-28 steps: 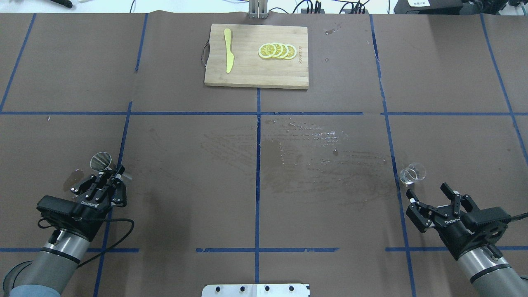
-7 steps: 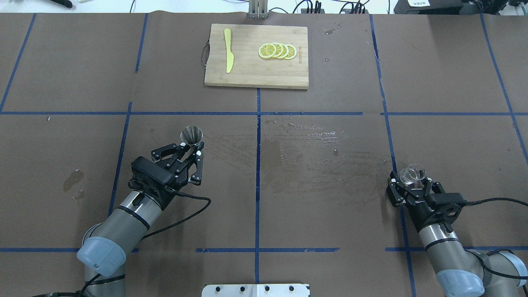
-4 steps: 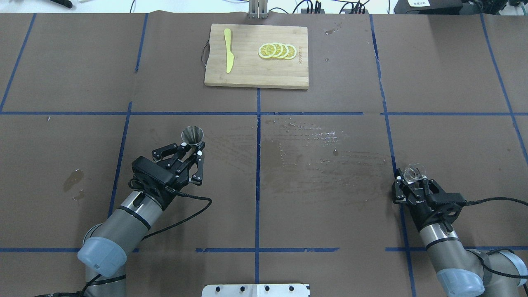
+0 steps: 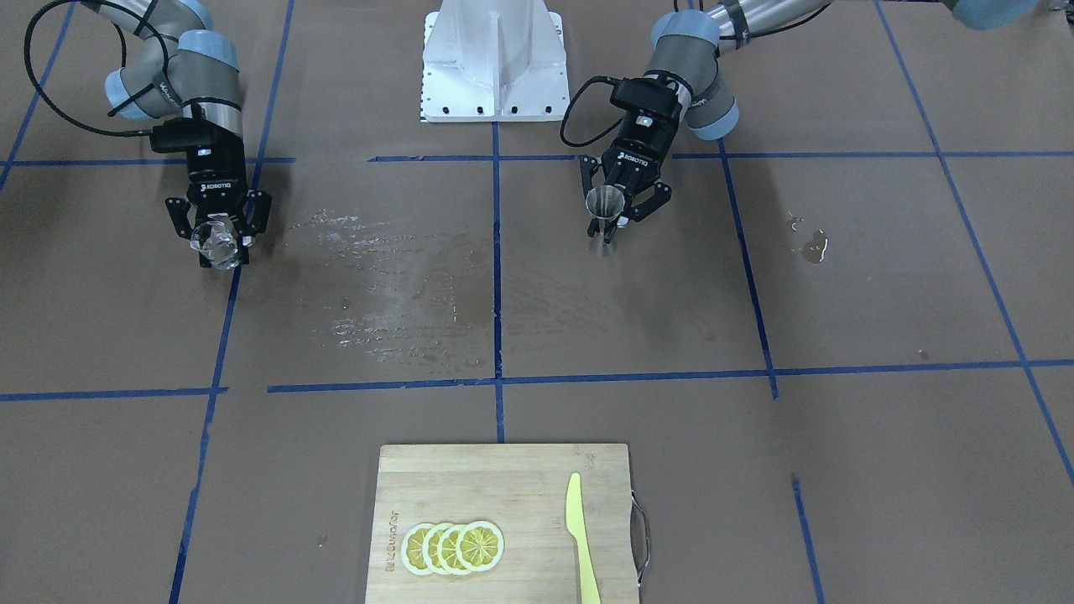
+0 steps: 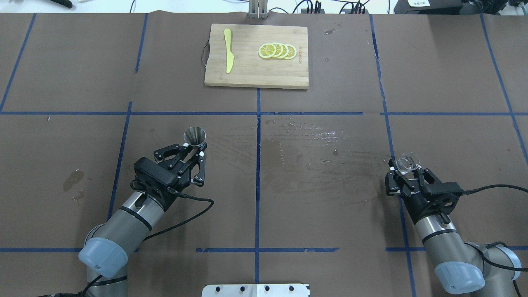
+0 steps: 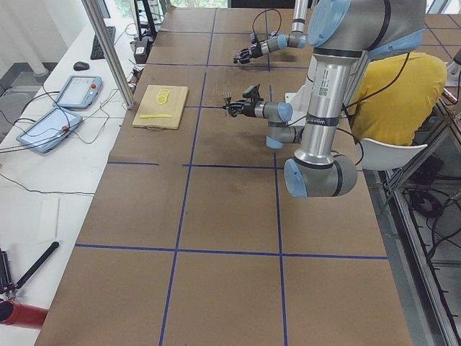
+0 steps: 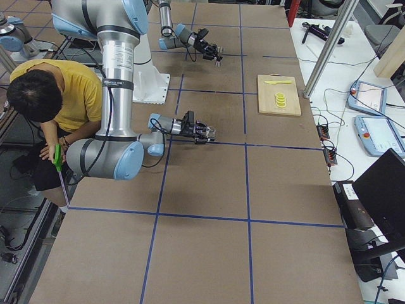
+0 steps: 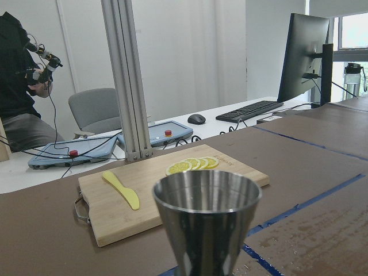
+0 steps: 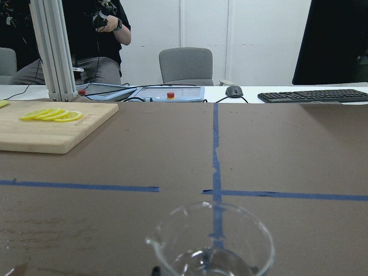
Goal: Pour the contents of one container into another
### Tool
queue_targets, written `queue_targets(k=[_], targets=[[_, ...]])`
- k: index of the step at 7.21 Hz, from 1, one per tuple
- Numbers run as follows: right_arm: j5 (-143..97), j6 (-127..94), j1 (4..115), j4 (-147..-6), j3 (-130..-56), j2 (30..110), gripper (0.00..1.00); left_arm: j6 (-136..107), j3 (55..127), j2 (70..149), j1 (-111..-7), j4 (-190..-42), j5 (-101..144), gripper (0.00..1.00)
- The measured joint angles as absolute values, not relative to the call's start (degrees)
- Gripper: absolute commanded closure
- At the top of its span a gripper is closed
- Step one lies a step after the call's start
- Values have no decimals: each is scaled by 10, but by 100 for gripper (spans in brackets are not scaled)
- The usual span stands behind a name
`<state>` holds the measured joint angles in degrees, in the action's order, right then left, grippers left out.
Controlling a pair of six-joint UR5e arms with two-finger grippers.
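The silvery metal jigger (image 5: 194,135) stands upright in my left gripper (image 5: 194,149), which is shut on its narrow waist, left of the table's middle line. In the front-facing view the jigger (image 4: 604,204) hangs slightly above its shadow. Its open cone shows at the lower middle of the left wrist view (image 8: 207,221). The small clear glass cup (image 5: 406,164) sits between the fingers of my right gripper (image 5: 406,172), which is shut on it at the right side. The cup (image 4: 215,242) shows tilted toward the camera in the front-facing view, and its lipped rim (image 9: 211,244) shows low in the right wrist view.
A wooden cutting board (image 5: 255,72) with lemon slices (image 5: 277,51) and a yellow knife (image 5: 228,50) lies at the far middle. Wet streaks (image 5: 313,152) cover the table's centre, and a small puddle (image 5: 73,179) lies at the left. A person in yellow (image 7: 57,95) sits behind the robot.
My left gripper carried the jigger from the far left toward the centre, then held nearly still. My right gripper shut on the glass cup and shifted it slightly left and forward.
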<state>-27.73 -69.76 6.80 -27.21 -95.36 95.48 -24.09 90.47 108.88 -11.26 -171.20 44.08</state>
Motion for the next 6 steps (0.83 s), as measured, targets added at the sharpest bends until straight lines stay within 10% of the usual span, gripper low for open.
queue_targets(k=[6], targets=[[-363, -483, 107, -277, -1071, 872, 97, -233, 859, 1185, -116, -1719, 592, 100]])
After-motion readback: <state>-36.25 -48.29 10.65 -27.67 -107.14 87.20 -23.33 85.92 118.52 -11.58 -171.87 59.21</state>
